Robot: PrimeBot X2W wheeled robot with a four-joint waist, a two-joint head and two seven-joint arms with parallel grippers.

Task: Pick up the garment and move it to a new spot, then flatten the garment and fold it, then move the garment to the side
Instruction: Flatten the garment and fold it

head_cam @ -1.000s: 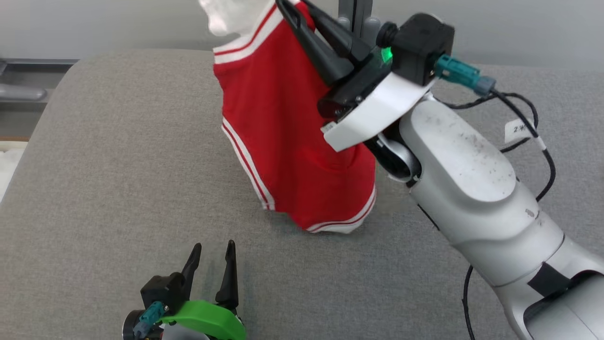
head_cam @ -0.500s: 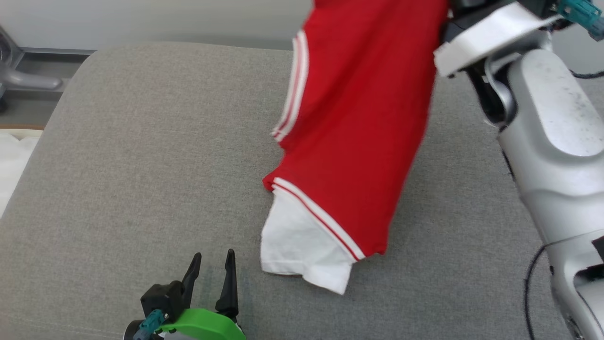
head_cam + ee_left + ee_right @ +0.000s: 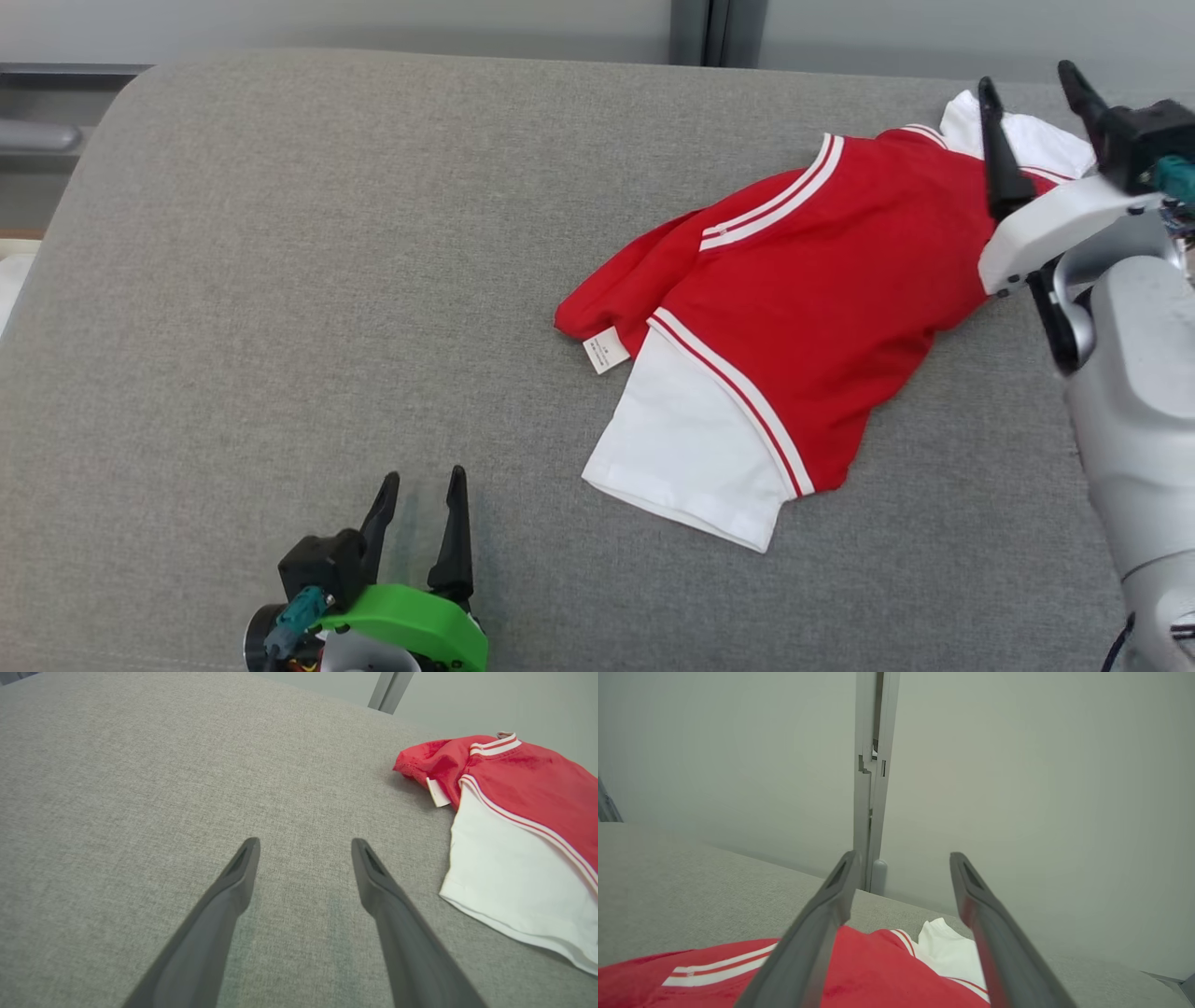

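Garment (image 3: 803,280): red with white bands and white sleeves, lying loose and rumpled on the grey bench (image 3: 280,280), toward 2 o'clock in the head view; not flat, not folded; one white sleeve spread toward 6 o'clock, a red fold bunched toward 9 o'clock with a small white label (image 3: 607,350) at its edge; white collar part at the far end, near 1 o'clock.

Right gripper (image 3: 1027,77): at the garment's far right end, jaws spread wide, nothing between them; hard to tell whether the nearer finger touches the cloth; in the right wrist view (image 3: 903,855) pointing over the garment (image 3: 878,970) at a pale wall (image 3: 1017,788) and a grey post (image 3: 871,788), red cloth and a bit of white below the fingers.

Left gripper (image 3: 423,476): low at 7 o'clock in the head view, well apart from the garment, jaws wide and empty; in the left wrist view (image 3: 304,842) above bare bench, garment (image 3: 514,868) off toward 3 o'clock, white sleeve nearest.
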